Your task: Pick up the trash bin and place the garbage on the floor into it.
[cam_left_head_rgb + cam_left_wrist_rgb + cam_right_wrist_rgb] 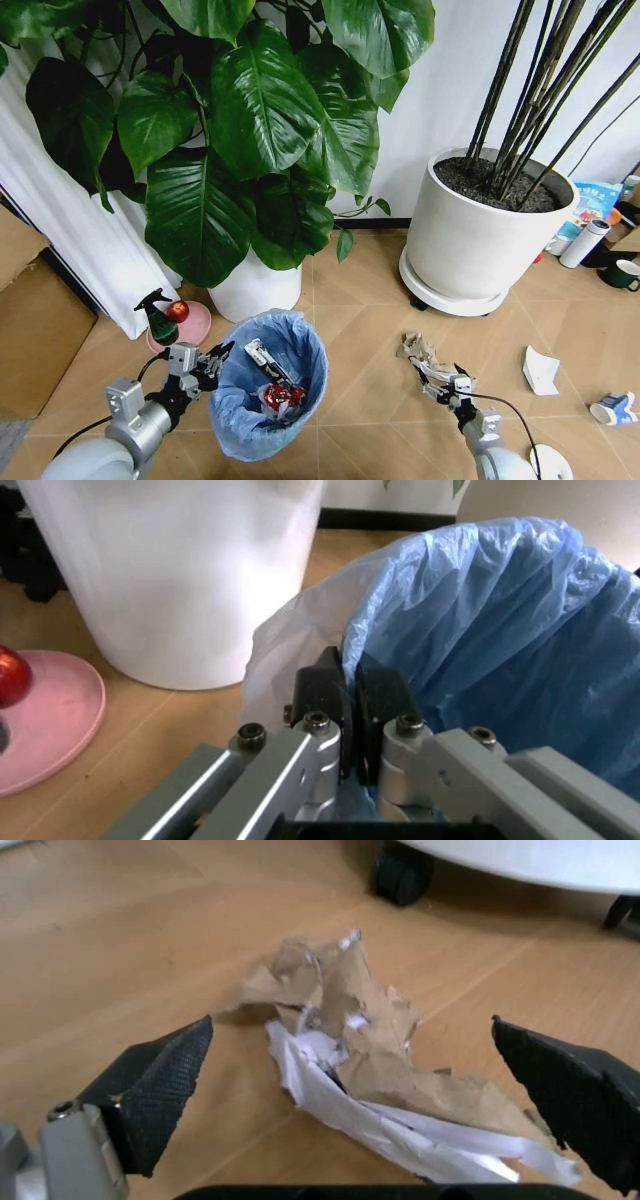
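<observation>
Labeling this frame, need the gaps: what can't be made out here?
- Trash bin: dark base hidden under the blue bag, head view.
- Items inside the bin: too small to identify.
- White disc: cut by bottom edge.
- Crumpled paper: near end hidden behind right gripper body.

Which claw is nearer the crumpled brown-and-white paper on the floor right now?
Right. The right claw is open, with the crumpled paper between its fingers. The left claw is off to the paper's left, shut on the rim of the trash bin.
</observation>
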### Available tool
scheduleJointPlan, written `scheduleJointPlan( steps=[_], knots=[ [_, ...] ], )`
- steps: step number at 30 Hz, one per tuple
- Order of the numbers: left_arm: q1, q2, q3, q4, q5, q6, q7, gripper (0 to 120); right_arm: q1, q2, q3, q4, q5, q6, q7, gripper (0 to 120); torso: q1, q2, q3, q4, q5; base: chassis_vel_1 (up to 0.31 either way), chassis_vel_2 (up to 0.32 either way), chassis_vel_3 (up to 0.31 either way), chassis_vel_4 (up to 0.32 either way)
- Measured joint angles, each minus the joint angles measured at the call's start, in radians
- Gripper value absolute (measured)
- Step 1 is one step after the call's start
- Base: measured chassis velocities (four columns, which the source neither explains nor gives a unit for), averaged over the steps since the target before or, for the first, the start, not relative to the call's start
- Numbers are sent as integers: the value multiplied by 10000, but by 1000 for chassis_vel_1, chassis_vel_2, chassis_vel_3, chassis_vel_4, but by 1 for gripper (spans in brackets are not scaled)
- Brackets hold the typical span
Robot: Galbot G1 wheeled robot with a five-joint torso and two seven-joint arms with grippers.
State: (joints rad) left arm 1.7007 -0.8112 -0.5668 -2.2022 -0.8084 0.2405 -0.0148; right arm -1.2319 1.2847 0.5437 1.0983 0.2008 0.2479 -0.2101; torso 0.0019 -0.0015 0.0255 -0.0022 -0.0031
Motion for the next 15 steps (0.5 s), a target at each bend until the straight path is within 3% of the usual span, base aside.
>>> scheduleJointPlan(
  steps=[7, 13, 15],
  knots=[
    [-161, 197, 70, 137, -165, -10, -16, 0, 668, -58, -337, -698, 235, -211, 84, 86, 0, 0, 1, 1, -1, 0, 0, 0, 0],
    [-327, 318, 155, 238, -313, -15, -21, 0, 800, -144, -532, -895, 415, -377, 105, 65, 0, 0, 0, -1, -1, 0, 0, 0, 0],
    [-362, 347, 164, 259, -352, -16, -25, 0, 827, -186, -566, -951, 462, -412, 117, 53, 0, 0, 0, -1, 0, 0, 0, 0, 0]
  ],
)
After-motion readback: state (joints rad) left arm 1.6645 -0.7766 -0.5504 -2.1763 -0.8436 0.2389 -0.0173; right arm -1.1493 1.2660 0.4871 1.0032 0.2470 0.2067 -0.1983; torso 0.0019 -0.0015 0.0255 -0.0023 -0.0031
